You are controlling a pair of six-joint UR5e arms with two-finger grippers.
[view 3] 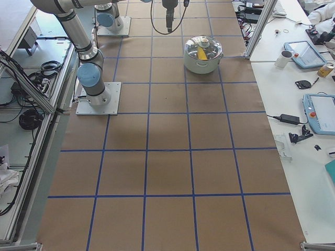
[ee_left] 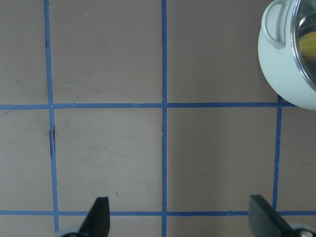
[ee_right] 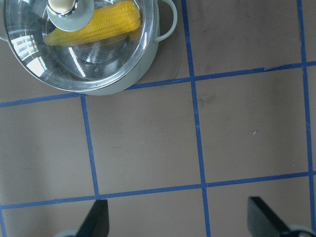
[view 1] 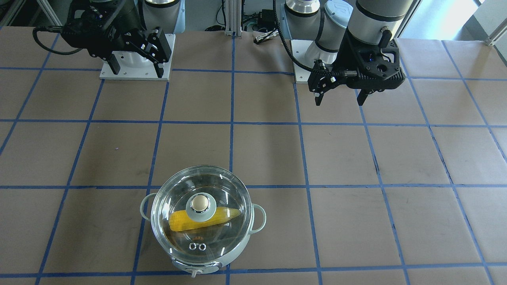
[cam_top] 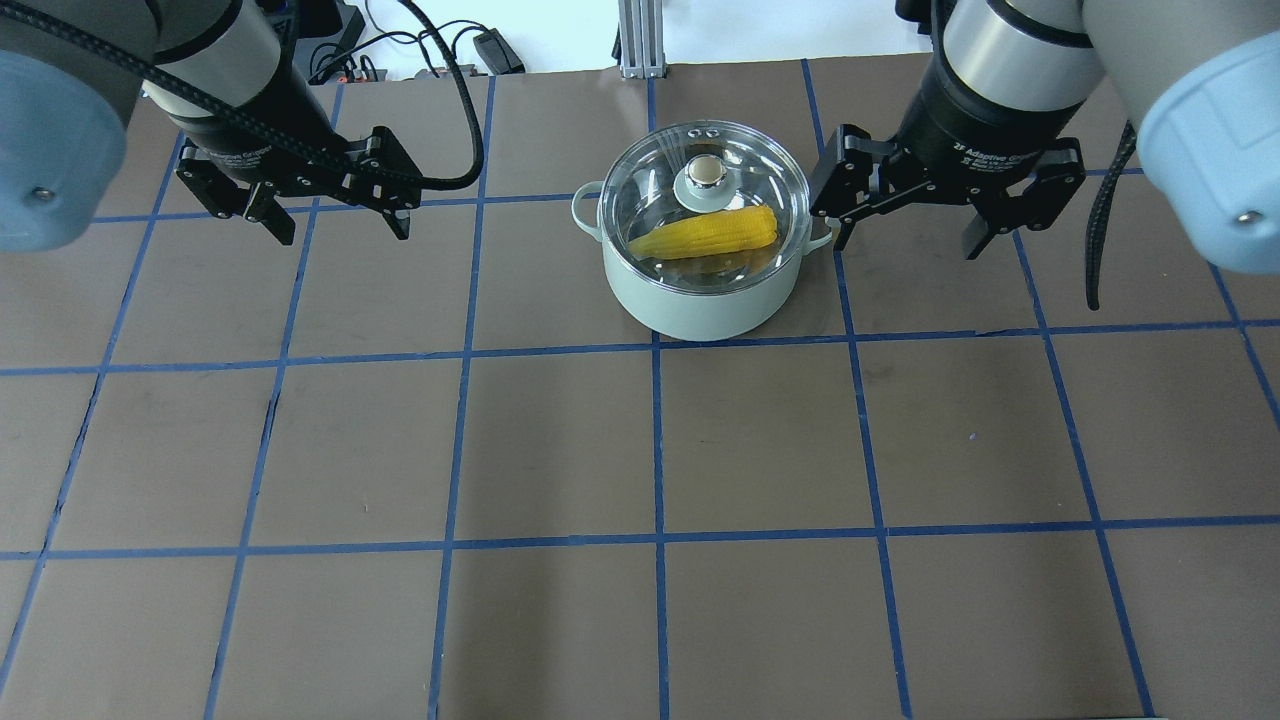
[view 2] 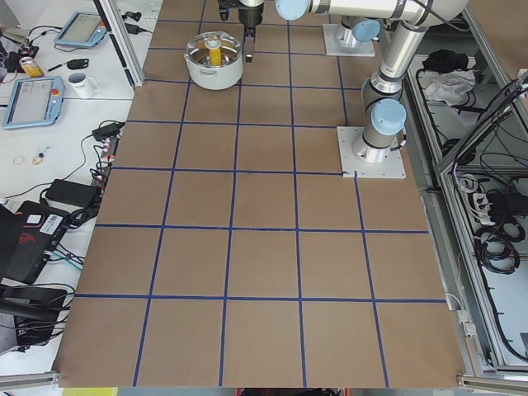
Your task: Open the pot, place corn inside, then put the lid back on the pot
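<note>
Near the far edge of the worktop, opposite the robot and a little to its right of the midpoint, the pale mint pot (cam_top: 700, 300) stands upright on the brown table (cam_top: 760, 440), with one loop handle (cam_top: 585, 205) out to each side. In the front-facing view a small front knob (view 1: 194, 272) shows at the pot's base, facing that edge. The clear glass lid (cam_top: 655, 185) sits squarely on the pot's rim, closing it, its beige metal knob (cam_top: 707, 171) at the centre and two small vent rings (view 1: 197, 247) toward the far-edge side. Through the glass the yellow ear of corn (cam_top: 705, 234) is seen lying on its side across the pot's inside, beneath the lid's knob, its tapered tip toward the robot's left and its thick end toward the right. The left gripper (cam_top: 340, 230) hangs in the air over the left half of the worktop, its jaws spread wide with nothing between them; its wrist camera looks down on bare brown surface and blue tape lines (ee_left: 164, 106), with the pot just in at the upper right corner. The right gripper (cam_top: 908, 245) hangs over the right half, its jaws likewise spread wide and holding nothing, and clear of the pot; its wrist camera shows the lidded pot with the corn below it.
</note>
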